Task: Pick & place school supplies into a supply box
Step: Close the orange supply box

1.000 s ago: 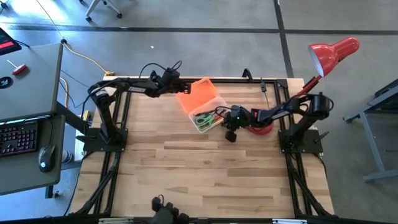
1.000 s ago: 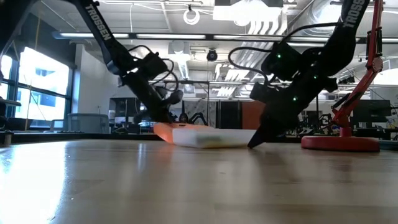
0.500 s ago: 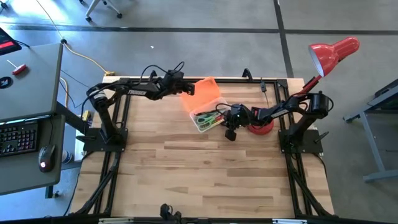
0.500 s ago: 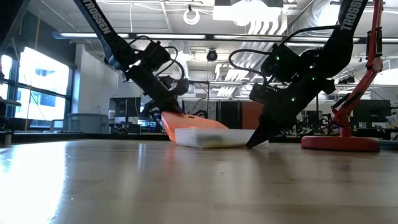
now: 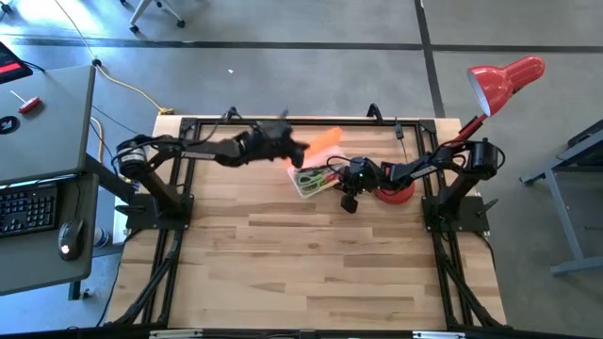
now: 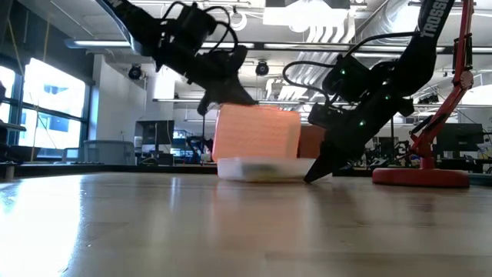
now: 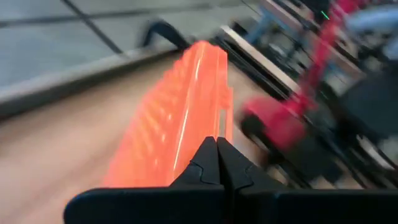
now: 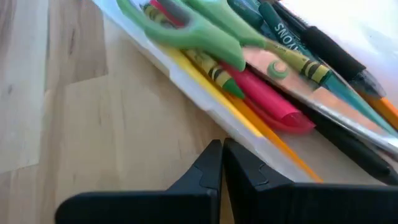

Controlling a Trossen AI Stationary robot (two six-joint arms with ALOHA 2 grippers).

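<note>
Right wrist view: scissors [image 8: 193, 28] (green-handled) inside

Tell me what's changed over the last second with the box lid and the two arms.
The left gripper, shut, has swung the orange lid from lying open flat to standing upright over the clear box. The right gripper, shut, stayed braced at the box's edge; the supplies inside and the red lamp didn't move.

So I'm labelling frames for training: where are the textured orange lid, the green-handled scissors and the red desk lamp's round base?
textured orange lid [image 6: 256, 132], low view, middle of its raised face.
green-handled scissors [image 8: 199, 30], right wrist view, on the handle.
red desk lamp's round base [image 6: 420, 177], low view, its top surface.
</note>
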